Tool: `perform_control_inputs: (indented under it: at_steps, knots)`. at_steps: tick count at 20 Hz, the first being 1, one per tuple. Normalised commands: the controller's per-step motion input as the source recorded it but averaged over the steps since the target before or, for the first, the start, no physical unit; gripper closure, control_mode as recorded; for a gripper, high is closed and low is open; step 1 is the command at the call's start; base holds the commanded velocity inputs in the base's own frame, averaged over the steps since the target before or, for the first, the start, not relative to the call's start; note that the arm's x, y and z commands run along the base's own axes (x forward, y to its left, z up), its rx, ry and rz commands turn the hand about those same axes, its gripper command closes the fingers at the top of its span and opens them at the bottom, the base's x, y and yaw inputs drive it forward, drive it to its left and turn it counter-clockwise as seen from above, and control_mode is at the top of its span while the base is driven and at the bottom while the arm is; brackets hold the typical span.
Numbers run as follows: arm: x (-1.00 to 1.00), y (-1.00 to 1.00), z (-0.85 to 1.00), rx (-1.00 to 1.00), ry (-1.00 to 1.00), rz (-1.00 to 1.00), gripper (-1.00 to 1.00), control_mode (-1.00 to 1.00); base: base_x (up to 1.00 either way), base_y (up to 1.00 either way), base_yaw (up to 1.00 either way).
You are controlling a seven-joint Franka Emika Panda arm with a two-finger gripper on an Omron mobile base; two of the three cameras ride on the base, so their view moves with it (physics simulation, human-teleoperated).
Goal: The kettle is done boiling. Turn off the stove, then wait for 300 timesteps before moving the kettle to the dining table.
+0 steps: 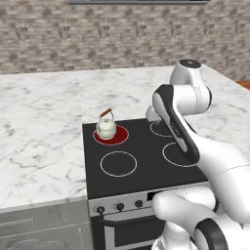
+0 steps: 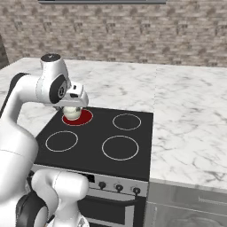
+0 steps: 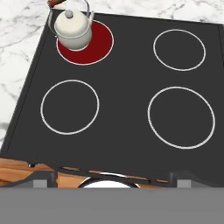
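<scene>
The kettle (image 1: 106,128) sits on the far-left burner (image 1: 111,135) of the stove (image 1: 141,161), and that ring glows solid red while the other three rings are plain white outlines on black glass. In the left base view the kettle stands in the open, cream body and arched brown handle both clear, at about ten o'clock on the cooktop. In the right base view the arm's hand (image 2: 73,99) hangs in front of it, so that just the kettle's (image 2: 72,113) lower body peeks out below the hand, over the red burner (image 2: 80,118).

The hand view looks down on the whole stove (image 3: 122,109): the kettle (image 3: 73,30) is at eleven o'clock, resting on the left part of the red burner (image 3: 97,43), its handle leaning toward the marble counter (image 3: 22,39) behind. A strip of wooden floor (image 3: 17,170) shows past the near edge of the cooktop.

The front panel shows in the two base views: small black knobs (image 1: 119,206) and a dark display in the left one, three knobs (image 2: 119,187) in a row in the right one.

The gripper (image 3: 111,178) has its fingers (image 3: 41,178) spread wide, one grey tip near each bottom corner of the hand view, with nothing between them. It is well apart from the kettle and touches nothing.

Marble counter (image 1: 39,132) flanks the stove on both sides, with a brick wall (image 1: 97,39) behind.
</scene>
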Motion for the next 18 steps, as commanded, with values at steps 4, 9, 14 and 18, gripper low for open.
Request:
perform_control_inputs:
  at_steps: [4,9,14,18]
  knots:
    - [-0.07,0.23,0.00,-0.03,-0.02,0.03,-1.00,-1.00,0.00,0.00,0.00]
    - [-0.12,0.11,0.00,-0.03,-0.03,0.01,-1.00,-1.00,0.00,0.00,0.00]
    - [-0.02,-0.12,0.00,0.00,-0.03,0.00,-1.00,-1.00,0.00,0.00,0.00]
    - [0.00,0.00,0.00,0.00,0.00,0.00,-1.00,1.00,0.00,-0.42,0.04]
